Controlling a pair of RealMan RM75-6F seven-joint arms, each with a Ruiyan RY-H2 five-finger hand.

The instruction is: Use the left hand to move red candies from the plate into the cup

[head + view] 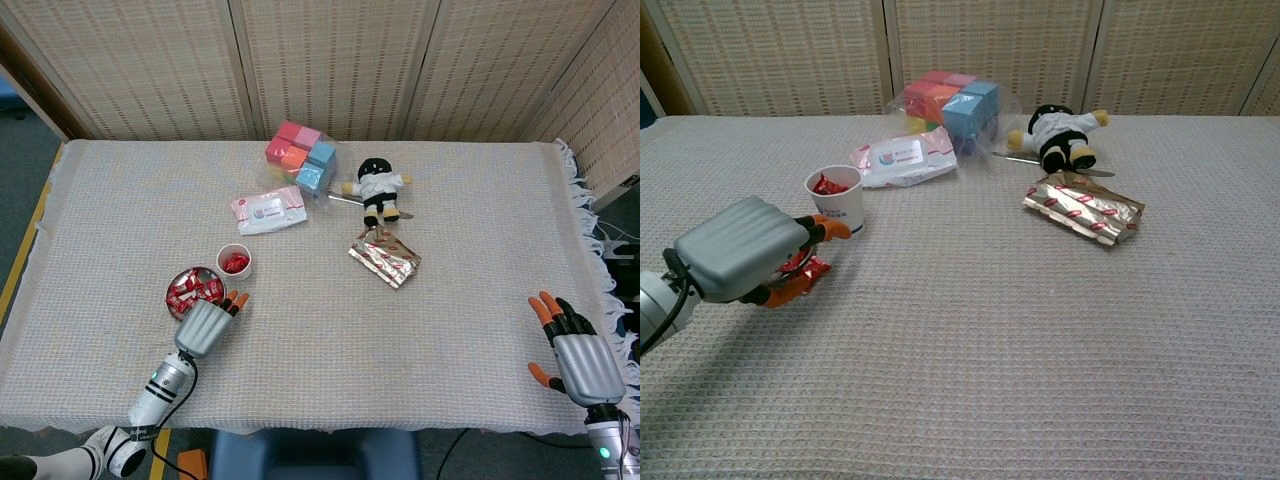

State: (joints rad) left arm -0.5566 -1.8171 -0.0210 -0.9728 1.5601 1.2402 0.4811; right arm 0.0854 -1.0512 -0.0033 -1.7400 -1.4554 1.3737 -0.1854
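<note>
My left hand [204, 326] hovers low at the near right edge of the plate [184, 280], back of the hand up, orange fingertips pointing toward the cup [234, 262]. In the chest view it [740, 249] covers most of the plate, with the fingers [828, 226] reaching over a red candy [812, 270] that lies on the cloth just beside the plate — whether I am touching or pinching that candy I cannot tell, since the palm hides it.

The red candies [194, 290] sit piled in the plate, and the cup stands just beyond it, upright, with a few red candies [827, 184] already inside.

My right hand [574, 352] hovers far off at the near right corner of the table [480, 220], fingers spread and holding nothing.

Further back lie a wet-wipes packet [267, 210], a bag of coloured blocks [301, 157], a small plush doll [376, 187] and a flat gold foil packet — all well apart from the plate.
</note>
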